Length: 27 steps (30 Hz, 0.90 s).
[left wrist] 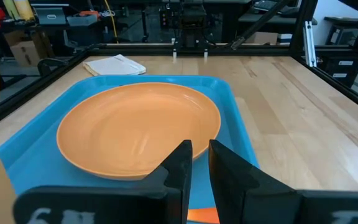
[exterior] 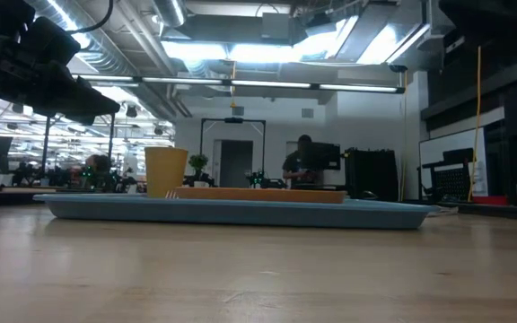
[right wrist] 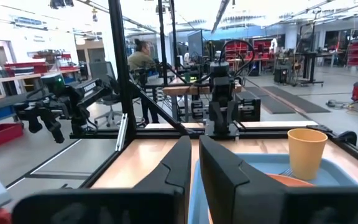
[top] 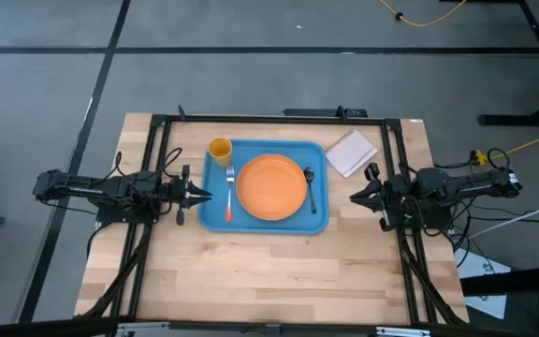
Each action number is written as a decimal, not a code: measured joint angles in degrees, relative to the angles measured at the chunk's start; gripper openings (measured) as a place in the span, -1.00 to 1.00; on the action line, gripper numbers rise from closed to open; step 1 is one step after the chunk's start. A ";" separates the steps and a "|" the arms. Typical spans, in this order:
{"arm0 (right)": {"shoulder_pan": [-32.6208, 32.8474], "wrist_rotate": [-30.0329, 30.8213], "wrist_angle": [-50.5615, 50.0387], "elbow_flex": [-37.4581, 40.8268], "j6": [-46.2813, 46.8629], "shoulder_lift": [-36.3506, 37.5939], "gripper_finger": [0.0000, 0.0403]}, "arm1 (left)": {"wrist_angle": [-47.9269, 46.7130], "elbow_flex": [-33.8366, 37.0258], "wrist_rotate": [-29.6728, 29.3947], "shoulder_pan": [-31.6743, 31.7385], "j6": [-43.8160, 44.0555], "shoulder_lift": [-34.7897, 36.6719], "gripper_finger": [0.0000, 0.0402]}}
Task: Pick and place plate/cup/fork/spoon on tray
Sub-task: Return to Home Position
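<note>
The light-blue tray (top: 215, 213) lies in the middle of the table. On it rest the orange plate (top: 271, 187) in the centre, the yellow-orange cup (top: 219, 148) upright in the far left corner, the fork (top: 230, 192) left of the plate and the dark spoon (top: 311, 187) right of it. My left gripper (top: 206, 195) is slightly open and empty, raised over the tray's left rim. My right gripper (top: 354, 197) is shut and empty, just right of the tray. The left wrist view shows the plate (left wrist: 138, 127) and the tray (left wrist: 238, 118). The right wrist view shows the cup (right wrist: 306, 152).
A small white square pad (top: 351, 153) lies at the far right of the table. A dark frame (top: 269, 120) runs along the table's far edge and both sides. Bare wood (top: 269, 271) lies between the tray and the near edge. A person (exterior: 302, 161) stands far behind.
</note>
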<state>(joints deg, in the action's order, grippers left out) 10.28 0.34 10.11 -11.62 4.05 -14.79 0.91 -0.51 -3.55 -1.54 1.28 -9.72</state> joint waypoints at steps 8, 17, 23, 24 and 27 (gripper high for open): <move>0.00 0.02 -0.30 0.00 -2.06 0.73 -0.81 | 0.00 0.00 0.01 0.01 0.00 0.00 -0.76; 0.00 0.00 -7.80 0.00 -1.32 9.15 -0.81 | 0.00 0.00 0.00 0.02 0.00 0.00 -0.76; 0.00 -0.04 -8.90 0.00 -2.07 13.88 -0.81 | 0.00 0.00 0.00 0.02 0.00 0.00 -0.76; 0.00 -0.04 -8.90 0.00 -2.66 14.70 -0.81 | 0.00 0.00 0.02 0.01 0.00 0.00 -0.76; 0.00 -0.01 -7.58 0.00 -3.46 14.73 -0.81 | 0.00 0.00 0.02 0.01 0.00 -0.01 -0.76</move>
<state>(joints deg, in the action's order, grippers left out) 10.28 0.33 2.54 -11.62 0.59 -0.05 0.91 -0.51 -3.53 -1.53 1.28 -9.73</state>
